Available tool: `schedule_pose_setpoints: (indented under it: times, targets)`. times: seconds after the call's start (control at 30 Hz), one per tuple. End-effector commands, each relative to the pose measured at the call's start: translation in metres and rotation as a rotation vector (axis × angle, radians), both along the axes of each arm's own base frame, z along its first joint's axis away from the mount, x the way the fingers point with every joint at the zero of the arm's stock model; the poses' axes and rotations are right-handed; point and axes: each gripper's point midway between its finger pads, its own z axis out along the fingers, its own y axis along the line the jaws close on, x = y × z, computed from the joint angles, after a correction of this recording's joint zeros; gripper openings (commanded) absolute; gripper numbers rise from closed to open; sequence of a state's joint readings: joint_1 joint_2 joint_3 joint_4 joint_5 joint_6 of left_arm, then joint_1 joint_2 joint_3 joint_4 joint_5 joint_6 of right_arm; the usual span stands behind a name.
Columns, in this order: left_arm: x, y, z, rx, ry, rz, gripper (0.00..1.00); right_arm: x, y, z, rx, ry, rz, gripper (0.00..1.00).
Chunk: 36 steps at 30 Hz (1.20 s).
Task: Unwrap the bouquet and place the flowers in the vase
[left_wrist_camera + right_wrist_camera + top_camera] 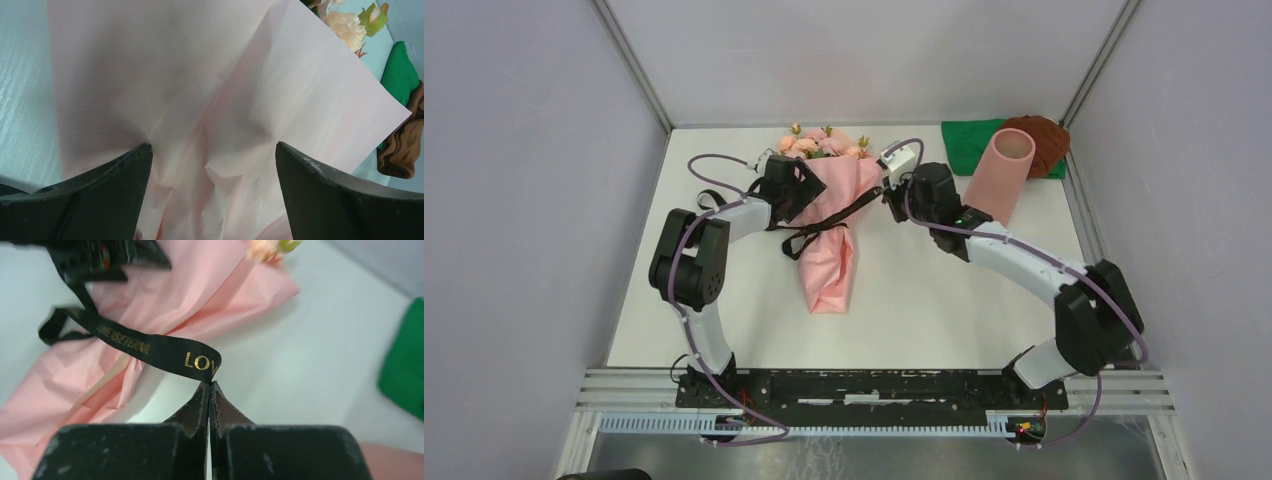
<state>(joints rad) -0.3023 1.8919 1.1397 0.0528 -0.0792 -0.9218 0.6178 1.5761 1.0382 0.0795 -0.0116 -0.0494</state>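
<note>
At the tip of the right gripper (210, 385), the two dark fingers were pressed flat together, and the free end of the black ribbon (150, 347) was pinched between them, gold lettering showing just above the grip. From there the ribbon ran back, drawn off the table, to the bouquet (832, 235), where the rest of it lay in loose loops across the pink wrapping paper (165, 300). The left gripper (212, 146) stood with its fingers spread wide, one on either side of a creased stretch of that paper, which filled the gap between them; the wrist view did not show whether the fingers touched the sheet. From above, this gripper sat over the left side of the bouquet's wide end, and the right one was just beside its right edge. The bouquet lay on the white table (924, 300) between the two arms, its narrow end pointing toward the bases and its wide end toward the far wall. The flowers (819, 142), pink and peach with a little green, showed at that wide end, wrapped in the paper. Well to the right of the bouquet was the vase (1001, 172), a salmon-pink cylinder with its open mouth at the far end, close behind the right arm's wrist. Beyond it, in the far right corner, a green cloth (969, 145) lay with a brown bundle (1049, 140) on top.
</note>
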Motion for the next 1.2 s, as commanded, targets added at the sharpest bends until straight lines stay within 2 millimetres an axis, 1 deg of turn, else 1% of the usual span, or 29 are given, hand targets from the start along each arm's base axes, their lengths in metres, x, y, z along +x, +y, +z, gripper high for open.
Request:
schedule_pose_setpoints:
  times: [0.0,0.1,0.13,0.37,0.43,0.5,0.57,0.73,0.77,0.83,0.87,0.9,0.97,1.0,1.07,1.17]
  targets:
    - [0.009,0.005,-0.001,0.052,-0.020,-0.012,0.98,-0.003,-0.034,0.076,0.044,-0.155,-0.099,0.00]
    - [0.009,0.005,-0.002,0.050,-0.018,-0.014,0.98,-0.012,-0.054,0.115,0.061,-0.228,-0.148,0.00]
    - [0.010,0.005,-0.002,0.050,-0.019,-0.013,0.98,-0.015,-0.062,0.120,0.054,-0.232,-0.172,0.00]
    - [0.011,0.004,-0.003,0.053,-0.021,-0.024,0.97,-0.037,-0.117,0.178,0.074,-0.343,-0.343,0.00]
    - [0.011,0.002,-0.003,0.049,-0.020,-0.030,0.97,-0.042,-0.131,0.191,0.060,-0.363,-0.386,0.00]
    - [0.011,0.001,-0.005,0.048,-0.019,-0.032,0.97,-0.047,-0.140,0.207,0.055,-0.383,-0.407,0.00]
    - [0.012,0.001,-0.006,0.044,-0.018,-0.031,0.97,-0.052,-0.149,0.218,0.050,-0.396,-0.434,0.00]
    - [0.012,0.002,-0.005,0.050,-0.022,-0.030,0.97,-0.065,-0.169,0.238,0.044,-0.431,-0.495,0.00]
    - [0.011,0.003,-0.006,0.053,-0.021,-0.030,0.97,-0.068,-0.170,0.241,0.048,-0.439,-0.483,0.00]
    - [0.012,0.003,-0.004,0.054,-0.025,-0.031,0.97,-0.071,-0.161,0.241,0.043,-0.442,-0.415,0.11]
    - [0.012,0.002,-0.004,0.053,-0.025,-0.031,0.97,-0.072,-0.158,0.238,0.047,-0.440,-0.395,0.19]
    - [0.012,0.002,-0.005,0.053,-0.024,-0.033,0.97,-0.073,-0.152,0.235,0.056,-0.439,-0.363,0.29]
    - [0.013,0.002,-0.004,0.049,-0.025,-0.034,0.97,-0.072,-0.139,0.225,0.062,-0.420,-0.302,0.57]
    - [0.013,0.001,-0.003,0.049,-0.027,-0.034,0.97,-0.071,-0.131,0.219,0.064,-0.404,-0.268,0.62]
    - [0.014,0.001,-0.002,0.047,-0.030,-0.035,0.97,-0.069,-0.113,0.207,0.083,-0.366,-0.196,0.65]
    - [0.015,0.001,0.001,0.046,-0.034,-0.033,0.97,-0.067,-0.086,0.190,0.124,-0.321,-0.105,0.65]
